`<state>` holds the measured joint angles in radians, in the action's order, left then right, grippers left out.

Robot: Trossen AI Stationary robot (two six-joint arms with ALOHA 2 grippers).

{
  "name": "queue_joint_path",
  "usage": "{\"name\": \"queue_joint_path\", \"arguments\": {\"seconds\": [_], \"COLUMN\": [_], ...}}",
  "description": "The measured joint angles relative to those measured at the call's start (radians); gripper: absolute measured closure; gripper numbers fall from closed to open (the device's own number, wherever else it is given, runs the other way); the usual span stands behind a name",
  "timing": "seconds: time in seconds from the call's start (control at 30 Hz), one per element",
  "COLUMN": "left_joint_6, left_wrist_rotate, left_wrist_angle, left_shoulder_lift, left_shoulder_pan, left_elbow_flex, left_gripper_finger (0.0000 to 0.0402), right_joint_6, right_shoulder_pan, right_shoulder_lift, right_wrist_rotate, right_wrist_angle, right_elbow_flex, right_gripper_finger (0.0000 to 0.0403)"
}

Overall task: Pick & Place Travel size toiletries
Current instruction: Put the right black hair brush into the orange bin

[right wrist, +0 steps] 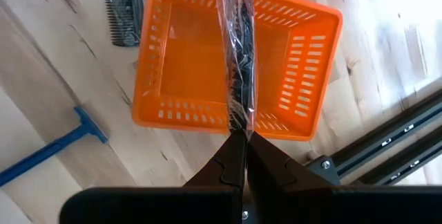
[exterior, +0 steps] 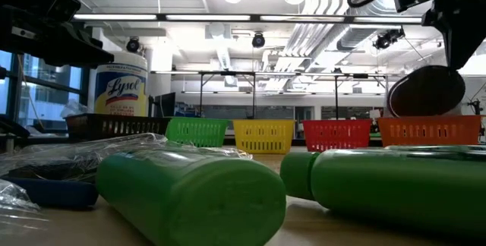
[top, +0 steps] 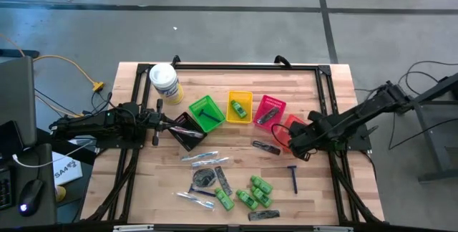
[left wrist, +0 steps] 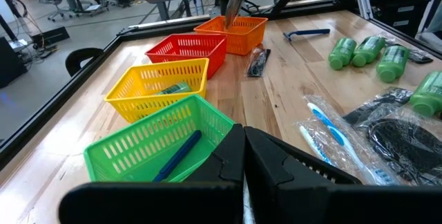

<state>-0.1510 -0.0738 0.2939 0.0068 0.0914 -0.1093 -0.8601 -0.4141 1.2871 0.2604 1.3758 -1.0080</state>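
**Right gripper holding a wrapped dark packet over the orange basket**

While the left gripper (left wrist: pixel 243 156) waited with its fingers pressed together and holding nothing, above the black basket (left wrist: pixel 162 143) at the left end of the basket row, the right gripper (right wrist: pixel 239 143) was clamped on the edge of a clear-wrapped dark packet (right wrist: pixel 237 51). The packet hung directly over the orange basket (right wrist: pixel 181 65), above its floor and not resting in it. A blue-handled razor (right wrist: pixel 48 149) and a dark comb (right wrist: pixel 124 6) lay on the wooden table (top: pixel 322 189) just beside that basket. The green basket held a blue-handled item (left wrist: pixel 178 155); the yellow basket (top: pixel 240 107) held a green mini bottle (top: pixel 239 107). Further green bottles (top: pixel 252 192), wrapped sticks (top: pixel 204 156) and dark packets (top: pixel 202 177) lay loose on the near part of the table. A white tub (top: pixel 164 81) stood beside the black basket (top: pixel 184 130).
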Motion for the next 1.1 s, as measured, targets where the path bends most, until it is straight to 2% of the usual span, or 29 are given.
{"name": "queue_joint_path", "arguments": {"seconds": [0.87, 1.0, 1.1], "left_joint_6": [0.0, 0.0, 0.0], "left_wrist_rotate": [0.0, 0.0, 0.0], "left_wrist_angle": [0.0, 0.0, 0.001], "left_shoulder_lift": [0.0, 0.0, 0.0], "left_shoulder_pan": [0.0, 0.0, 0.0], "left_elbow_flex": [0.0, 0.0, 0.0], "left_gripper_finger": [0.0402, 0.0402, 0.0402], "right_joint_6": [0.019, 0.03, 0.052], "right_shoulder_pan": [0.011, 0.011, 0.009], "right_shoulder_lift": [0.195, 0.196, 0.196], "right_wrist_rotate": [0.028, 0.004, -0.021], "right_wrist_angle": [0.002, -0.018, -0.05], "right_elbow_flex": [0.001, 0.001, 0.001], "right_gripper_finger": [0.0399, 0.0398, 0.038]}}
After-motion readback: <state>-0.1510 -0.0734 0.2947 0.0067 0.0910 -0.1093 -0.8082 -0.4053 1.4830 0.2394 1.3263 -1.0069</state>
